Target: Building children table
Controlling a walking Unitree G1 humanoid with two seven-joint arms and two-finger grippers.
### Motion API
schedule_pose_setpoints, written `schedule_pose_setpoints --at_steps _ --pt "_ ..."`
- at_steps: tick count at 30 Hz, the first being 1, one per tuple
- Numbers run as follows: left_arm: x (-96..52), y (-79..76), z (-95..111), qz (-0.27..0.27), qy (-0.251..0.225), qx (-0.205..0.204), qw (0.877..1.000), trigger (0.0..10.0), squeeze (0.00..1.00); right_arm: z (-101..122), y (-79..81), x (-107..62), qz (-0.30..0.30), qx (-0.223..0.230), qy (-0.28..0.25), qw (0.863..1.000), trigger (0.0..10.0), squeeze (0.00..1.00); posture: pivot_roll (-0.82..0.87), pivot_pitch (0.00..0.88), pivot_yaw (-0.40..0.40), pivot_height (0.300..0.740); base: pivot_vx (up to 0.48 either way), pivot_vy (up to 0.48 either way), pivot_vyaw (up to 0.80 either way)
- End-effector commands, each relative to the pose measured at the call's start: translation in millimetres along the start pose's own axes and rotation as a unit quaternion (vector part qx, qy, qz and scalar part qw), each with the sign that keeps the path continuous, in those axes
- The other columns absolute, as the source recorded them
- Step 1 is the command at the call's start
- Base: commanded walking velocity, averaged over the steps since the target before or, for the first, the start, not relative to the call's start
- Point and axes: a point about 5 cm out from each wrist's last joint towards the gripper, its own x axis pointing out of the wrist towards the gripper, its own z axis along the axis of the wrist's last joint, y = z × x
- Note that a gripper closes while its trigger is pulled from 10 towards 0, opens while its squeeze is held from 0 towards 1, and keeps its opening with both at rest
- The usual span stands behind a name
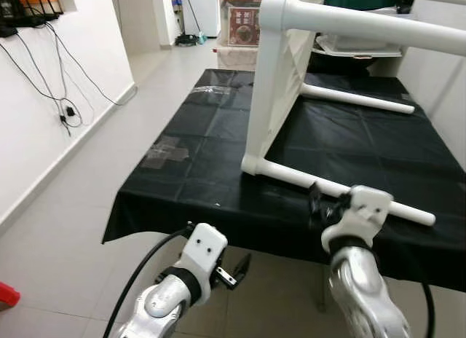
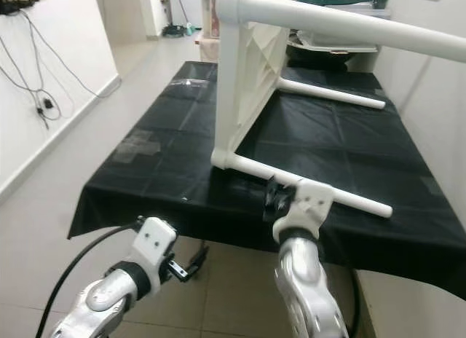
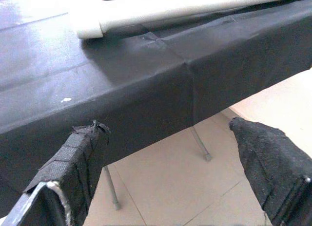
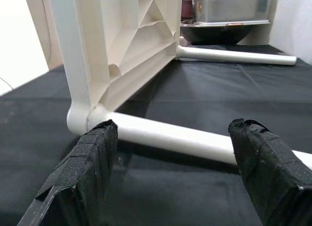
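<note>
While the white plastic children's table lies tipped on its side on the black-covered workbench, 2 of its round legs rest flat on the cloth and 2 more stick out in the air toward 3 o'clock. The near leg runs from the tabletop's lower corner at about 11 o'clock toward 4 o'clock, close to the bench's front edge. The right gripper sits right at that leg, its 2 black fingers spread wide apart with the tube lying across the gap ahead of them, not yet clamped. The left gripper hangs lower at about 7 o'clock, about level with the bench top and over the floor, fingers likewise apart and holding nothing. Judging by the ribbed moulded underside and hollow tube legs, the piece should be light and fairly stiff, though the smooth round plastic looks slippery and a leg may roll or twist in its socket under a sideways pull. The best place to grip seems to be the near leg close to its socket at the tabletop corner, where the tube is braced; a hold far out toward the free end would give more leverage but risk flexing the joint or sliding the whole table across the cloth.
</note>
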Motion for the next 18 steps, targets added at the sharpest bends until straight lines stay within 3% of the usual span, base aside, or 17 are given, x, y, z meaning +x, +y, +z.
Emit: schedule_pose_setpoints --at_steps 1,7,12,18 --pt "2.4 0.7 -1 0.003 -0.002 0.001 1.0 10.0 0.0 3 2.7 -5.3 0.013 -0.024 -0.014 1.0 10.0 0.0 0.15 0.0 -0.027 0.74 0.0 0.0 0.0" --pt "8.4 -0.8 -3 0.007 -0.009 -0.002 1.0 10.0 0.0 -18 0.6 -30.6 0.022 -0.082 0.014 0.996 10.0 0.0 0.14 0.0 -0.03 0.74 0.0 0.0 0.0" --pt "11.5 -1.8 -5 0.002 -0.007 -0.008 1.0 10.0 0.0 -21 1.3 -34.6 0.014 -0.097 0.009 0.995 10.0 0.0 0.13 0.0 -0.032 0.74 0.169 -0.048 0.0" --pt "14.8 -1.3 -6 -0.003 -0.007 -0.012 1.0 10.0 0.0 -24 2.4 -33.6 0.007 -0.098 0.011 0.995 10.0 0.0 0.14 0.0 -0.031 0.74 0.409 -0.127 0.0"
